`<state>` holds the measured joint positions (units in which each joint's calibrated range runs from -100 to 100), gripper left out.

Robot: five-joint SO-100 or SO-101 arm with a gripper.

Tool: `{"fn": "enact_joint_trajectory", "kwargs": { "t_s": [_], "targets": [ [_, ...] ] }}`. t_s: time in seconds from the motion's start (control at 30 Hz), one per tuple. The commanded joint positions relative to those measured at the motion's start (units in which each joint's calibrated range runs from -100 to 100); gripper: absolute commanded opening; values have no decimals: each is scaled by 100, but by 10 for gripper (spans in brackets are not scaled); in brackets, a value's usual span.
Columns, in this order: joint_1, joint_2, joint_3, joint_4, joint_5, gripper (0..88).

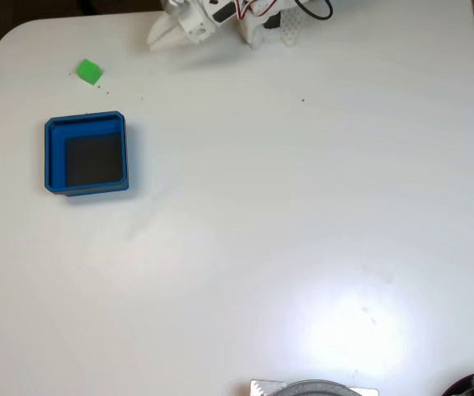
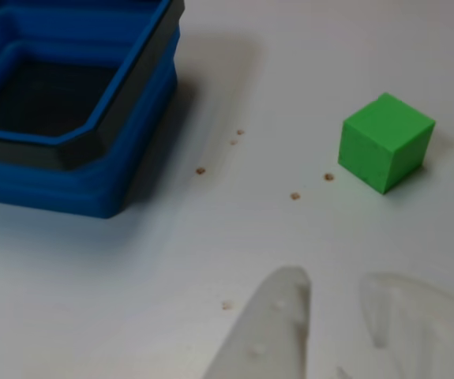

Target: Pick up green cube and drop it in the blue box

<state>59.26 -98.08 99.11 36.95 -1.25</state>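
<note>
White gripper (image 2: 329,316) fingers stood a little apart, empty, with the green cube (image 2: 385,142) at one o'clock, looking light, hard, and easy to pinch on flat sides.

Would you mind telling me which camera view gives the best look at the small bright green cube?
The other view shows the small bright green cube best: it is large and close, with three faces visible, resting on the white table apart from the blue box. The fixed view shows it as a tiny green patch above the box.
</note>
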Motion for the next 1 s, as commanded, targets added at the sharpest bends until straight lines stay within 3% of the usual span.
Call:
{"fn": "enact_joint_trajectory", "kwargs": {
  "t_s": [0.0,0.5,0.97],
  "targets": [
    [51,-50,18,-128,5,23],
    [21,519,-467,-201,0,23],
    [13,3236,-2855,-201,-5,23]
  ]
}}
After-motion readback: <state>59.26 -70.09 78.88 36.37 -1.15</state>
